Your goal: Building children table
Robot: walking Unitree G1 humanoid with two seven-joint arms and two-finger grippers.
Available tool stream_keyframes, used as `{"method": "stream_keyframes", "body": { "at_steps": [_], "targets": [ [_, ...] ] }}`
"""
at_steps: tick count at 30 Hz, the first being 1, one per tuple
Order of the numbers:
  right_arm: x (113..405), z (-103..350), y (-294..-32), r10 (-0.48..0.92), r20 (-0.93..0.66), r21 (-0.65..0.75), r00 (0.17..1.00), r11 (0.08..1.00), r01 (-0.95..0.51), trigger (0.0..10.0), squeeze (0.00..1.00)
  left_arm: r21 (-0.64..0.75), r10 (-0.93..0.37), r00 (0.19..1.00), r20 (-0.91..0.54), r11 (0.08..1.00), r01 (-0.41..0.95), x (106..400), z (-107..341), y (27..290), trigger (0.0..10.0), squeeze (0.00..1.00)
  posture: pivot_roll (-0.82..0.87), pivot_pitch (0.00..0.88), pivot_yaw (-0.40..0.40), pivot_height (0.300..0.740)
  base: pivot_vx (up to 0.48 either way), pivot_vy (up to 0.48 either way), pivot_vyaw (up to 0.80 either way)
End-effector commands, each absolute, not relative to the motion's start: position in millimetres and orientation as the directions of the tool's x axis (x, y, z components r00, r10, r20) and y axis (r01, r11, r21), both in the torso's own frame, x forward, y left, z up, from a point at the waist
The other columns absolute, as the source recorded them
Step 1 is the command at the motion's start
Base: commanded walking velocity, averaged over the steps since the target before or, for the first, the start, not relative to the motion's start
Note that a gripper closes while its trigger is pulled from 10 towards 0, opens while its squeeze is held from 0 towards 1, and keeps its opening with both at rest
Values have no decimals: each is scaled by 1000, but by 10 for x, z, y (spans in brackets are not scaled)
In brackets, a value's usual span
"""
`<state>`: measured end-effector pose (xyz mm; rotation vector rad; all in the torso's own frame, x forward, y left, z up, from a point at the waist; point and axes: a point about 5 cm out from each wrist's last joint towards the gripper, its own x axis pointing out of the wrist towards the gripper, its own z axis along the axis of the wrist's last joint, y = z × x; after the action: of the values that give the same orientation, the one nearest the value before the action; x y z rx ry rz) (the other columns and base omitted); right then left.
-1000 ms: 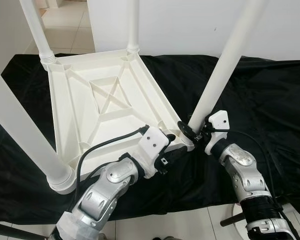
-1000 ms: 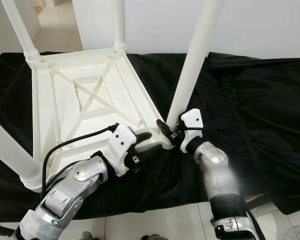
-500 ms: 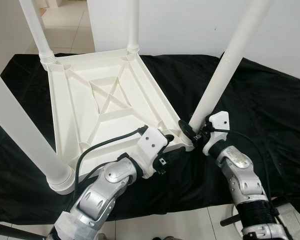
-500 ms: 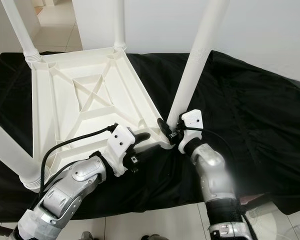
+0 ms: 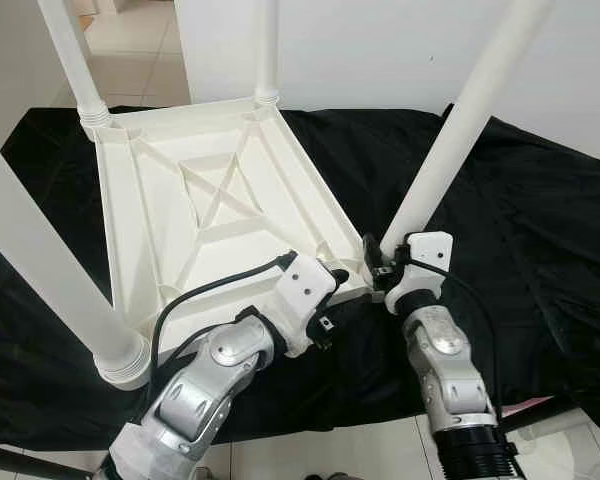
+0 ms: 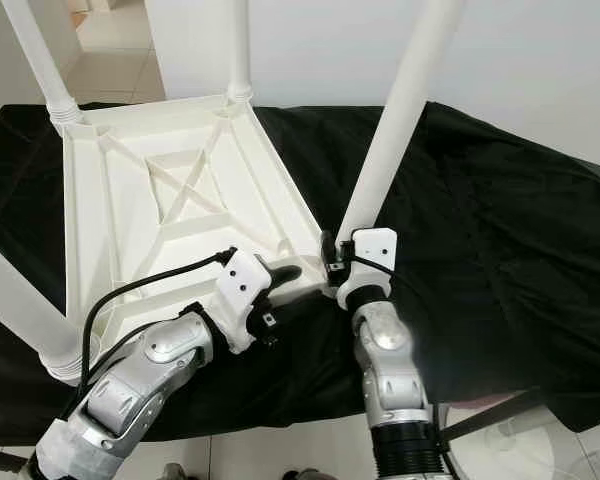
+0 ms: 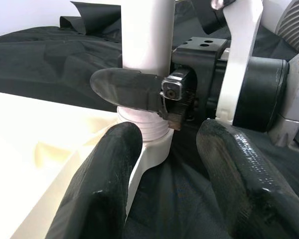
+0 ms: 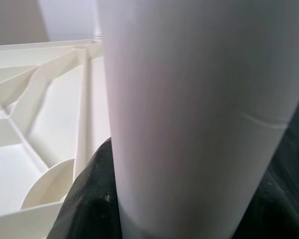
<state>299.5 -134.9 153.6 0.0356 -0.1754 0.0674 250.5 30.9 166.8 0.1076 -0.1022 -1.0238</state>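
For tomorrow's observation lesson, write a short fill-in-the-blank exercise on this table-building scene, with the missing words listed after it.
1. The white table top lies upside down on a ____ cloth.
2. The right gripper is shut on the base of a white table ____.
3. That leg stands at the corner of the table nearest the robot's ____ arm.
4. The left gripper sits with its fingers ____, short of the corner socket.

Missing words: black; leg; right; open

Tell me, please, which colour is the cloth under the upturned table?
The cloth is plain black, with no pattern; the left eye view shows it best.
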Motion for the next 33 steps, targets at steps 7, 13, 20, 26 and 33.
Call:
{"method": "stream_keyframes", "body": {
  "at_steps": [7,13,20,26,33],
  "targets": [
    [2898,1392,-1254,-46,88,116,995,993,36,10000,0,135,-889,458,23,457,879,2451,1639,255,10000,0,-39,99,-63,740,0,0,0],
    [2877,1406,-1248,-55,89,114,994,993,45,10000,0,137,-893,451,22,449,883,2444,1632,247,10000,0,-46,86,-60,740,0,0,0],
    [2849,1427,-1294,-42,107,100,993,994,32,10000,1000,148,-891,453,23,451,880,2462,1633,246,10000,0,-48,76,-58,740,0,0,0],
    [2836,1465,-1359,9,144,68,990,997,-19,10000,1000,144,-890,455,20,453,880,2468,1631,263,10000,0,-50,66,-56,740,0,0,0],
    [2799,1441,-1449,80,148,44,986,995,-87,10000,957,161,-878,479,8,474,866,2497,1610,319,10000,0,-47,56,-54,740,0,0,0]
  ]
}}
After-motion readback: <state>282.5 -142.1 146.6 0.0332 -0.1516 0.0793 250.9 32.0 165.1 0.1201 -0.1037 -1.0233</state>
